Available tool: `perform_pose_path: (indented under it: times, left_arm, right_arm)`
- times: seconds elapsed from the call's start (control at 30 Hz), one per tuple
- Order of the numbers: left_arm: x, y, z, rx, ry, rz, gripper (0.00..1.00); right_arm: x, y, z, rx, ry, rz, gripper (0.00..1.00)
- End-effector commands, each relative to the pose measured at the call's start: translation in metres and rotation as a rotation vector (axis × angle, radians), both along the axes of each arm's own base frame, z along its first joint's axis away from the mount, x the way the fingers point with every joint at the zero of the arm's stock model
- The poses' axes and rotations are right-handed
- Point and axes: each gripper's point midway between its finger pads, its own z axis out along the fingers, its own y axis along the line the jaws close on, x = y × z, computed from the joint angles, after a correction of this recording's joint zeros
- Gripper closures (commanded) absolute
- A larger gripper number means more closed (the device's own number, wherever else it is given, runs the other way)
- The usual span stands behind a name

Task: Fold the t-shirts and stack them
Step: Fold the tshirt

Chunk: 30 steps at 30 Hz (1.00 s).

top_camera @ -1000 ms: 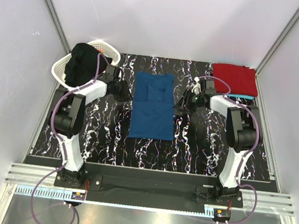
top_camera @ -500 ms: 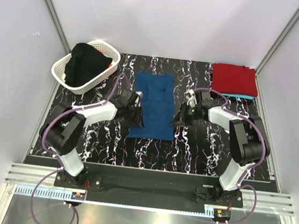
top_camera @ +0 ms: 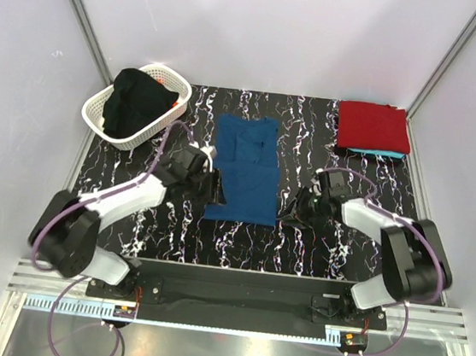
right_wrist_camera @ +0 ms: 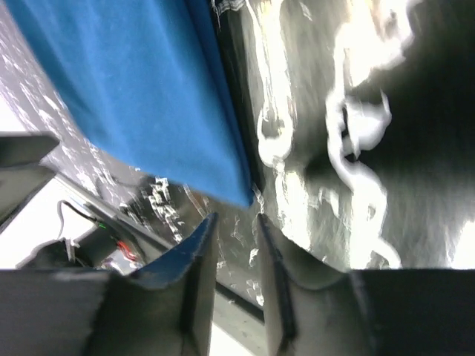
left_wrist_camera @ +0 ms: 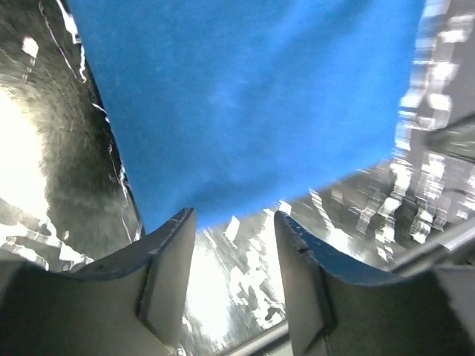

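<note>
A blue t-shirt (top_camera: 243, 167), partly folded into a long strip, lies flat in the middle of the black marbled table (top_camera: 316, 247). My left gripper (top_camera: 216, 188) is open and empty at the shirt's near left corner; the left wrist view shows its fingers (left_wrist_camera: 167, 274) just short of the blue hem (left_wrist_camera: 252, 104). My right gripper (top_camera: 289, 216) is open and empty at the near right corner; its wrist view shows the corner of the cloth (right_wrist_camera: 148, 96) just ahead of the fingers (right_wrist_camera: 197, 267). A folded red shirt (top_camera: 373, 125) lies on a turquoise one (top_camera: 380, 152) at the back right.
A white lattice basket (top_camera: 135, 102) at the back left holds dark cloth (top_camera: 135, 98). White walls close in the table on three sides. A metal rail (top_camera: 232, 302) runs along the near edge behind the arm bases.
Both arms have moved from beside the shirt's upper part toward the near edge. Both grippers now sit at the shirt's near corners. The shirt has not moved.
</note>
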Motion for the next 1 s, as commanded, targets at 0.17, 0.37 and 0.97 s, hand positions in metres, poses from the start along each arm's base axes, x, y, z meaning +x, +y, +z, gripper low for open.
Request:
perform_pose_path:
  times: [0.17,0.37,0.97]
  left_arm:
    - [-0.017,0.038,0.011,-0.046,-0.046,0.137,0.44]
    - [-0.027,0.037,-0.004,-0.186,-0.018,0.23,0.43]
    - [-0.031,0.048,-0.05,-0.137,0.054,0.334,0.48]
  right_arm:
    - [-0.012,0.001,0.006,0.011,0.029,-0.265,0.53]
    - [-0.011,0.021,-0.002,0.077,0.05,-0.34,0.48]
    - [-0.006,0.012,-0.032,0.074,0.048,-0.485,0.62]
